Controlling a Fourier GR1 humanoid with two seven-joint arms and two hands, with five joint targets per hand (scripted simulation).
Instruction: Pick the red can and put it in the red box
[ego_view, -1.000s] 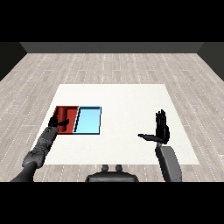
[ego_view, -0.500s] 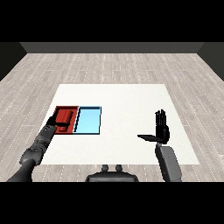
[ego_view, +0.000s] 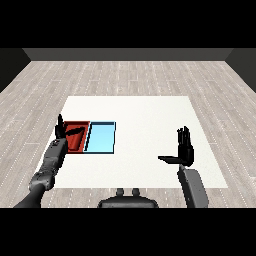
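The red tray (ego_view: 84, 126) lies on the white table's left side, touching the light blue tray (ego_view: 101, 138) on its right. Inside the red tray is a darker red shape (ego_view: 76, 142), possibly the red can lying there; I cannot tell it apart from the tray floor. My left hand (ego_view: 61, 132) is over the red tray's left edge, open, with its fingers pointing up and its thumb reaching right across the tray. It holds nothing. My right hand (ego_view: 185, 150) hovers open far to the right, fingers upright and thumb stretched left.
The white table (ego_view: 145, 115) stretches between the trays and my right hand. Around it is a grey wood-plank floor (ego_view: 130, 75). The light blue tray holds nothing I can see.
My left hand has stayed at the red tray's left edge, fingers now raised. My right hand has hardly moved.
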